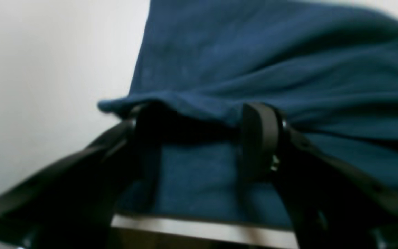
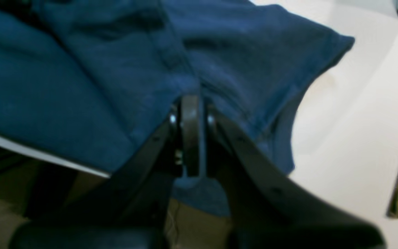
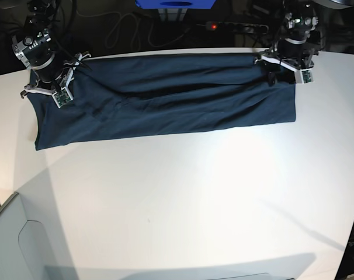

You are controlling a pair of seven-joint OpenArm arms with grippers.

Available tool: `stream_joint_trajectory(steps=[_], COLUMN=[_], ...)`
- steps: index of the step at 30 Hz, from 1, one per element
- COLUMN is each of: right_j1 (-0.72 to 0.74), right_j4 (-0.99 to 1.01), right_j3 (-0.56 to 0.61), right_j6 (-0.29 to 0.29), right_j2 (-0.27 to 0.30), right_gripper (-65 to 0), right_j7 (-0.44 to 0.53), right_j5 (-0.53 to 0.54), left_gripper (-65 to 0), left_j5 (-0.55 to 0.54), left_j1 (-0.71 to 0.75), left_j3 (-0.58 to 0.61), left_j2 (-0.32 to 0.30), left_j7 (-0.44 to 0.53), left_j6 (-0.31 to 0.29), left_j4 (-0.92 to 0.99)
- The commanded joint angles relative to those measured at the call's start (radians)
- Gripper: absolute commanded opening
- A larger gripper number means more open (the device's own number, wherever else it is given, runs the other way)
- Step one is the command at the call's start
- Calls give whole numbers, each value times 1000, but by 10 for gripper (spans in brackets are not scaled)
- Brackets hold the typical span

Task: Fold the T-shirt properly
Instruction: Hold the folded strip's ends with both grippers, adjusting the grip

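The dark navy T-shirt [image 3: 165, 99] lies stretched in a long band along the far edge of the white table [image 3: 183, 198]. My right gripper [image 2: 190, 103] is shut on a pinch of the T-shirt [image 2: 64, 86] near a sleeve; in the base view it [image 3: 65, 87] is at the shirt's left end. My left gripper [image 1: 202, 128] is at the shirt's right end [image 3: 276, 71]. Its jaws stand apart, and a raised fold of the T-shirt [image 1: 288, 69] lies over its fingertips [image 1: 259, 135].
The table's far edge [image 1: 202, 230] runs just under both grippers, and cloth hangs over it in the right wrist view. A power strip with a red light [image 3: 212, 26] and cables lie beyond the table. A grey panel [image 3: 13, 245] stands at the front left corner.
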State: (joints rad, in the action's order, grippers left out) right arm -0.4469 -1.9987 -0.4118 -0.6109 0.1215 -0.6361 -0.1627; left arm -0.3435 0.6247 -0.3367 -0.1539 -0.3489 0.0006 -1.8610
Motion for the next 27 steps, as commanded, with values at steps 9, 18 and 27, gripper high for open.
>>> stream_joint_trajectory(steps=[9,18,27], right_j1=[6,15,18], right_j4=[2,2,2], right_j3=[-5,-5,-3], right_j6=[-14,-14,-14], right_j2=[7,7,8], right_gripper=[-644,-644,-644], right_j7=[11,9,9], right_j5=[7,7,5], left_gripper=[-293,-293,-293], left_j5=[-4,-4,-4], left_j1=[60,-99,-58], left_j3=[-5,-38,-37], left_j2=[-3,3,14], left_j7=[24,18,18], left_j6=[0,0,-1], left_j4=[-188,-13,120])
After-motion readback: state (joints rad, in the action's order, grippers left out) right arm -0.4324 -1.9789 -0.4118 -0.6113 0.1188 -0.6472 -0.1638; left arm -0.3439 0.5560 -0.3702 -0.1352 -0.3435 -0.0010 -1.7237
